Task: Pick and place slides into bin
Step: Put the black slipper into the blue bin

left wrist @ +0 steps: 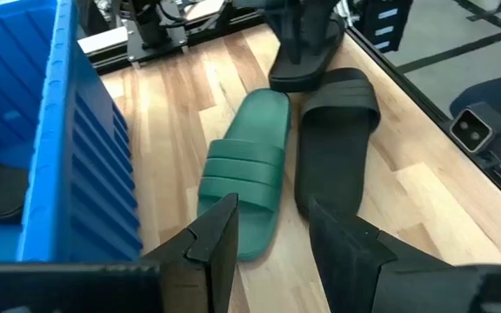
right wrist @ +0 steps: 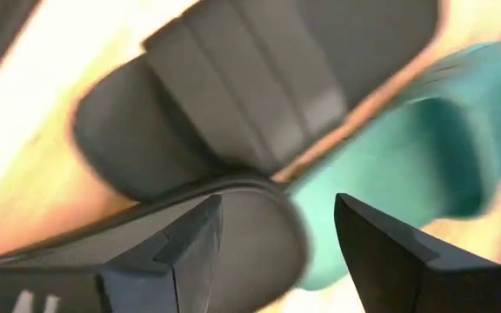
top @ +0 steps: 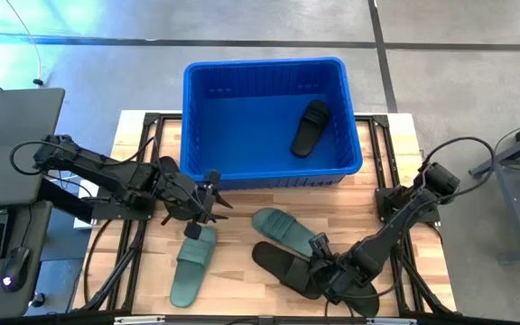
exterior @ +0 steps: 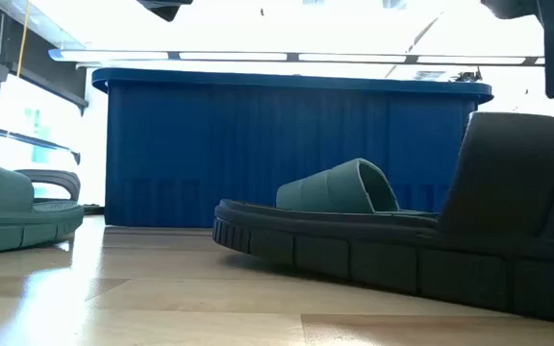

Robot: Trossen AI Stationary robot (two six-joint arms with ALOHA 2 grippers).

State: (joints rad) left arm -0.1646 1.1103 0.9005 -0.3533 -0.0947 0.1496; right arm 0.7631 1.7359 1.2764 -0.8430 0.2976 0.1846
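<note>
Slides are the story here, and only one black slide [top: 311, 127] lies inside the blue bin [top: 197, 108], toward its right side. Out on the wooden table [top: 242, 280] two sage green slides wait, one [top: 190, 264] at the left front, one [top: 285, 229] nearer the middle, with a black slide [top: 283, 264] just beside the latter, and the low view hints at another black slide [exterior: 527, 231] close by. The right gripper [right wrist: 277, 235] hovers low over that black pair, fingers spread, holding nothing. The left gripper [left wrist: 272, 235] hangs between bin and left green slide, fingers apart, empty too. By my reckoning, early days: most slides are left to go.
</note>
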